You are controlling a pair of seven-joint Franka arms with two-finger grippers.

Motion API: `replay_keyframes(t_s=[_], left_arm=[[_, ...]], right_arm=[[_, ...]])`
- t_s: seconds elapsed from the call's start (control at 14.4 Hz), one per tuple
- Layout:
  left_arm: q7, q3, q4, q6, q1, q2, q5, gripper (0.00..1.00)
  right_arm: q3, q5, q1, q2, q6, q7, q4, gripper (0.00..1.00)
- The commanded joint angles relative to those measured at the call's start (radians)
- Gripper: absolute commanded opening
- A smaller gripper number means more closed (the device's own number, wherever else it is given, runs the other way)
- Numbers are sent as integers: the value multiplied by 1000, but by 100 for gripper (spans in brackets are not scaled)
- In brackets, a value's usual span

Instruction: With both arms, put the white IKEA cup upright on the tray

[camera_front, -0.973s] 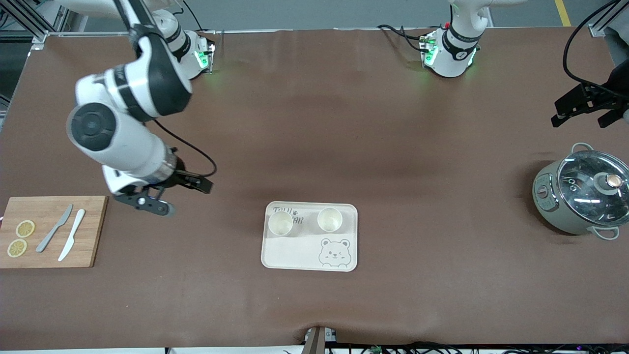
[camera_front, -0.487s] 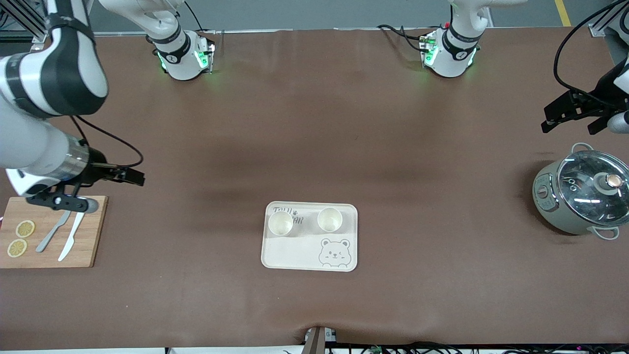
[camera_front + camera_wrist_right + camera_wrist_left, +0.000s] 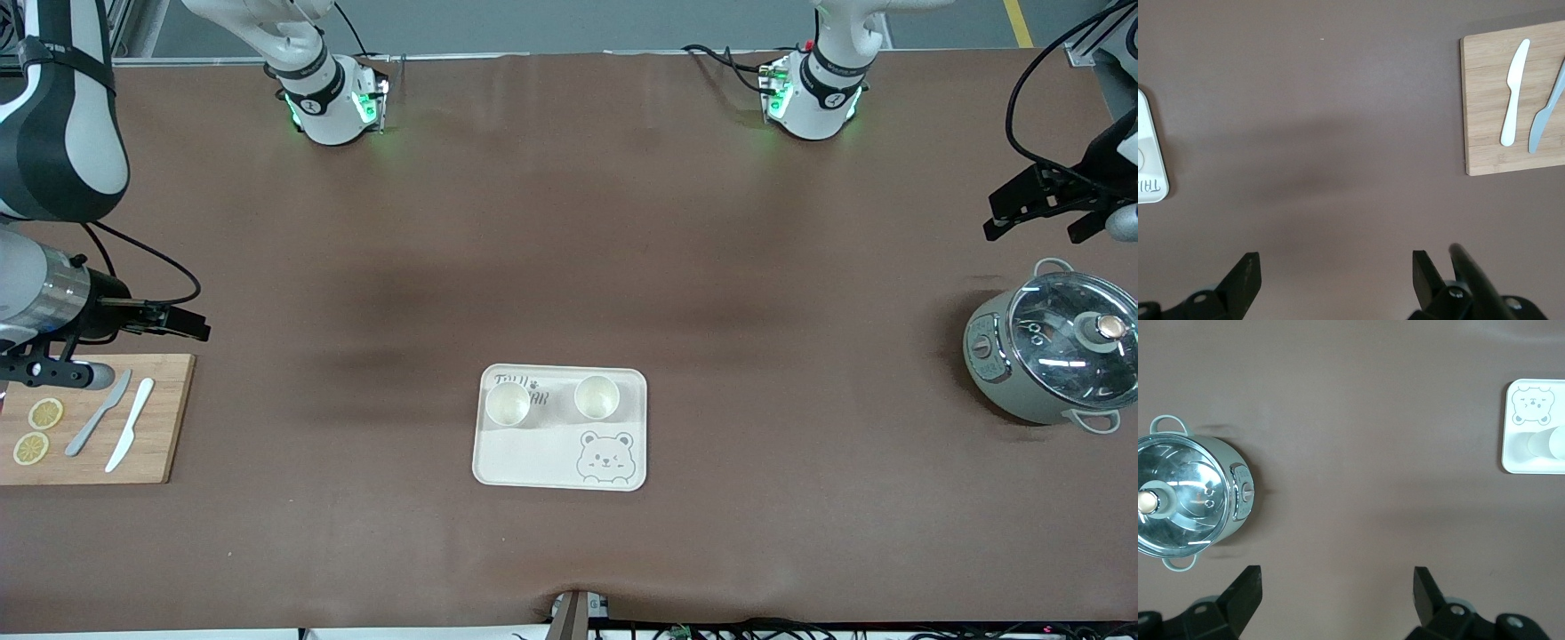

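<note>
Low in the middle of the front view: cream-white tray (image 3: 560, 462) with a bear face drawing, flat on the brown table (image 3: 569, 222). On the tray's upper half, two white cups (image 3: 508, 403) (image 3: 596, 396), both upright (open mouths facing up), side by side and apart.

At lower left of the frame: wooden cutting board (image 3: 160, 427) bearing two lemon slices (image 3: 45, 413) (image 3: 31, 448), a grey knife (image 3: 98, 413) and a white knife (image 3: 131, 424).

At mid right: grey-green pot (image 3: 996, 373) under a glass lid (image 3: 1076, 342).

At the left edge, over the board's upper edge: right gripper (image 3: 1336, 275), jaws wide and holding nothing.

At the right edge, above the pot in the frame: left gripper (image 3: 1337, 589), jaws likewise wide and empty.
</note>
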State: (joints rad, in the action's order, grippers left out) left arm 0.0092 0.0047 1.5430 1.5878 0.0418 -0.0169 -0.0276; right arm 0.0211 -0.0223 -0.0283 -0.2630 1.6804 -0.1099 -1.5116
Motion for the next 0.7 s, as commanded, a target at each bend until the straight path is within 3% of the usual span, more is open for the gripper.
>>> replay_keyframes(t_s=[0.0,0.63], left_arm=[[87,0,-15,-25,-2,20,26,100],[143,-6,-15,-72,1,31,51,100]], right_arm=[[16,10,-12,13,10,9,-15,100],[17,12,-10,7,25,9,-18,100]])
